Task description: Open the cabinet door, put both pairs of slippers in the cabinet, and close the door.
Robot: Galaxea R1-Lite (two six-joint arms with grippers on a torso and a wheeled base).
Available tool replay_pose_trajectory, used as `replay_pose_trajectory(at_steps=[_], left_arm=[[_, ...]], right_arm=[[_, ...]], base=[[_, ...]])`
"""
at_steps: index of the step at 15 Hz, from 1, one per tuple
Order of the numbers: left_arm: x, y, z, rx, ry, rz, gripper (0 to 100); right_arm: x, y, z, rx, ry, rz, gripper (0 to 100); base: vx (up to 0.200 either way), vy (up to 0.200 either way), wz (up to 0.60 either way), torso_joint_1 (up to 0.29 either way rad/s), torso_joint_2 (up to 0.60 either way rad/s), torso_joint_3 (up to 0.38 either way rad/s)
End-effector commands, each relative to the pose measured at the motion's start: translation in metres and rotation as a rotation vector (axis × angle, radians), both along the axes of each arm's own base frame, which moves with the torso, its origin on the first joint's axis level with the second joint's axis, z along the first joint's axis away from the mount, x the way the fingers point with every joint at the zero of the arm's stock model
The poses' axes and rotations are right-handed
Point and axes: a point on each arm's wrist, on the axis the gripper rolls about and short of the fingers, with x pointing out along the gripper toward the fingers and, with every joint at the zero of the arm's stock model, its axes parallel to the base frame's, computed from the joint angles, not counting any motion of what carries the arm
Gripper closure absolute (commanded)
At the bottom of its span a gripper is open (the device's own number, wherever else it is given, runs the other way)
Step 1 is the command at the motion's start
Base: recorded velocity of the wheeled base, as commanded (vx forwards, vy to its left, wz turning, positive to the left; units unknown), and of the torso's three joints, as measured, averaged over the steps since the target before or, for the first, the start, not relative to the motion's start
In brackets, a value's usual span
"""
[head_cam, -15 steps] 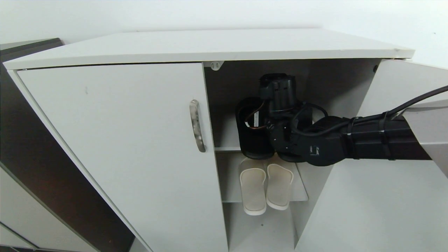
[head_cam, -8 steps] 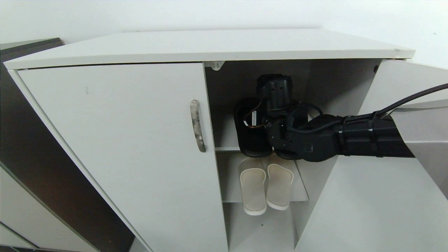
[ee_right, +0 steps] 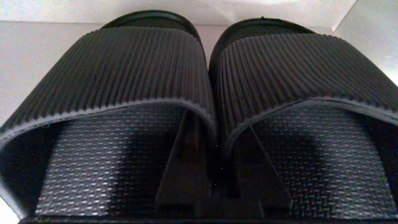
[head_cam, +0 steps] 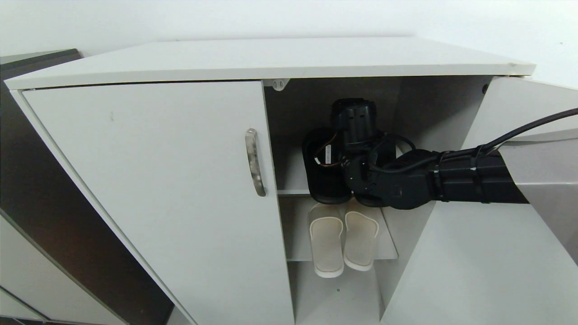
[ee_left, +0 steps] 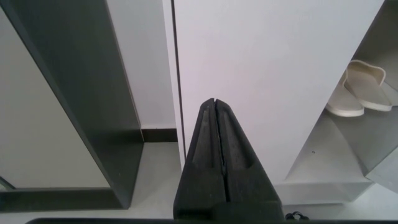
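A pair of black slippers rests side by side on the cabinet's upper shelf, heels toward me. My right gripper is inside the cabinet with one finger in each slipper, shut on the two ribbed straps where they meet. Its wrist hides most of the right slipper in the head view. A pair of white slippers lies on the shelf below, heels sticking out over the edge. My left gripper is shut on nothing, low in front of the closed left door. The white slippers also show there.
The right cabinet door stands swung wide open beneath my right arm. The left door is closed, with a metal handle. A dark panel stands left of the cabinet. The bottom compartment holds nothing.
My right arm has shifted a little left and down inside the cabinet, with the black slippers still in its gripper. The white slippers and the doors have not moved.
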Motion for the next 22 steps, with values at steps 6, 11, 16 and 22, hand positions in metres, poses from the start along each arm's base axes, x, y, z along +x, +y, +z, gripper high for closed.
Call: replay_pose_trajectory(at_steps=[6,11,16,22], left_arm=[[0.000,0.000,0.000,0.000,0.000,0.000,100],[0.000,0.000,0.000,0.000,0.001,0.000,100],[0.000,0.000,0.000,0.000,0.000,0.002,100],[0.000,0.000,0.000,0.000,0.000,0.002,100]], right_arm=[[0.001,0.001,-0.005,-0.006,0.009,-0.001,0],[-0.019,-0.003,-0.003,-0.022,0.027,0.019,0],[-0.049,-0.012,0.008,-0.015,0.019,0.046,0],[-0.093,-0.023,0.006,-0.001,0.004,0.111,0]], base=[[0.000,0.000,0.00,0.000,0.00,0.000],[0.000,0.000,0.00,0.000,0.00,0.000],[0.000,0.000,0.00,0.000,0.00,0.000],[0.000,0.000,0.00,0.000,0.00,0.000]])
